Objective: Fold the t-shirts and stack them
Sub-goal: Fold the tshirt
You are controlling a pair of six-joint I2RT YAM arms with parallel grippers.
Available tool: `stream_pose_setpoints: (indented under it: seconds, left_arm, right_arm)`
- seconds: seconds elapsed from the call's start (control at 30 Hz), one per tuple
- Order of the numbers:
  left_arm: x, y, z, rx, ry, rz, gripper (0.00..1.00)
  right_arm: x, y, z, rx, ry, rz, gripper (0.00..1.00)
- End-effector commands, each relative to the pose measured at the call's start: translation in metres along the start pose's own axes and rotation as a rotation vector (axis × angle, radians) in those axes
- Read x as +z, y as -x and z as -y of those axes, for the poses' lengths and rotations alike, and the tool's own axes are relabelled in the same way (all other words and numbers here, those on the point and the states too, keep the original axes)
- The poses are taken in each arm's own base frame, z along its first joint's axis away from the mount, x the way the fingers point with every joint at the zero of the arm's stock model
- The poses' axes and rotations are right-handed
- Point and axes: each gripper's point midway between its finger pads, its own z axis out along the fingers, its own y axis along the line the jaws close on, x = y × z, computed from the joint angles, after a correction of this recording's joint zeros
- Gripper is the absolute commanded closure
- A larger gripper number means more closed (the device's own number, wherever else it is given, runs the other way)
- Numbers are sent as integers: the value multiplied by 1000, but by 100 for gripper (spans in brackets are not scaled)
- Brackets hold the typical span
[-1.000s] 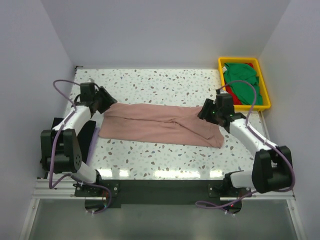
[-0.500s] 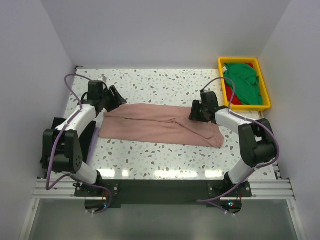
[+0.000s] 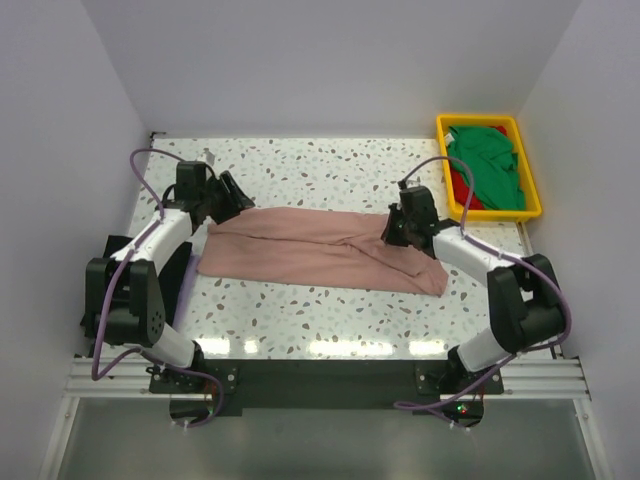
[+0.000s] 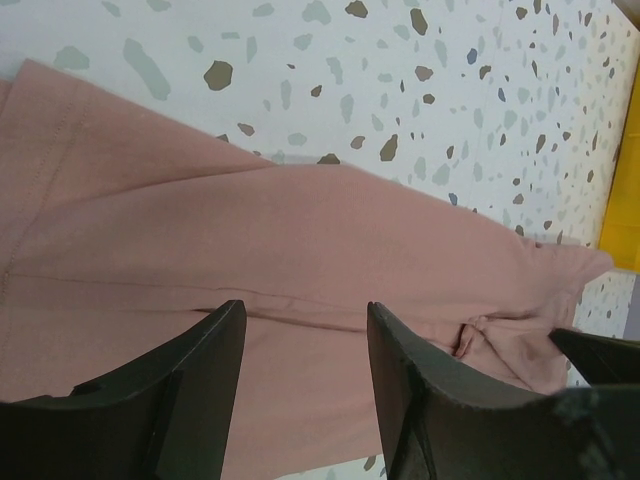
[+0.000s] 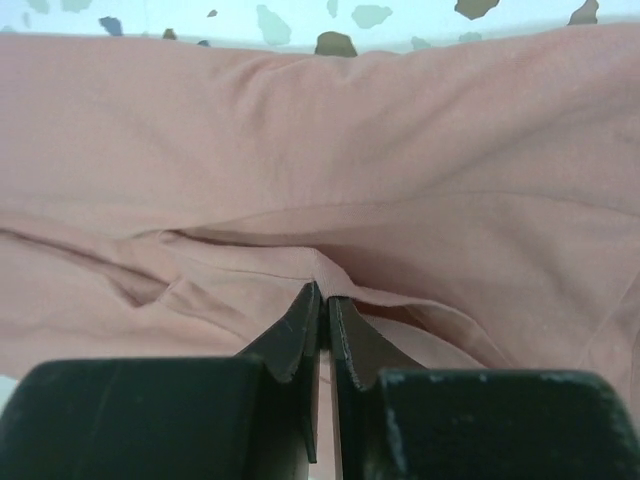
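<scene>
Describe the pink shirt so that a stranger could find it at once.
Look at the middle of the speckled table. The pink shirt lies there, spread out as a long band. The green shirt is bunched in the yellow tray instead.

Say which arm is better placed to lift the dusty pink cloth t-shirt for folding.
Right. The right gripper is shut, pinching a ridge of the dusty pink cloth t-shirt; the left gripper hangs open over the other end.

Terrazzo-speckled table (image 3: 320,165), one shirt down on it.
Dusty pink t-shirt (image 3: 300,250) lies stretched across the middle; yellow tray (image 3: 478,120) sits at the far right corner.
</scene>
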Motion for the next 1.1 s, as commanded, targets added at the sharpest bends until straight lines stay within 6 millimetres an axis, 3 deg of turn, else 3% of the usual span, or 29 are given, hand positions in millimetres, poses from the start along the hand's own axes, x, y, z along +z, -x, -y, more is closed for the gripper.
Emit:
stream_pose_setpoints:
  seconds: [0.0,0.13,0.23,0.43,0.57,0.63,0.77,0.93,1.07]
  left_arm:
    - [-5,3,9,37,-40,16,44]
    - [-5,1,9,37,-43,12,44]
    - [-5,0,10,39,-45,7,44]
    - [-3,-4,10,37,-46,-9,44]
    - [0,-11,12,43,-50,-30,44]
    - [1,-12,14,50,-57,-37,43]
    - [3,-19,17,65,-58,-62,43]
    - [6,-24,20,74,-66,-80,43]
    - [9,-27,23,77,-71,-92,43]
  right_arm:
    - [-21,10,-21,6,78,65,95]
    - [-36,1,-36,12,124,71,95]
    - [-40,-18,-44,4,139,52,93]
    - [-45,-47,-62,-15,163,36,83]
    - [-47,-62,-71,-52,167,27,60]
    - [-48,-63,-68,-57,152,27,55]
    - [-68,-50,-64,-57,140,84,53]
    - [-104,-15,-44,-56,25,195,52]
    - [-95,7,-13,-30,-102,171,51]
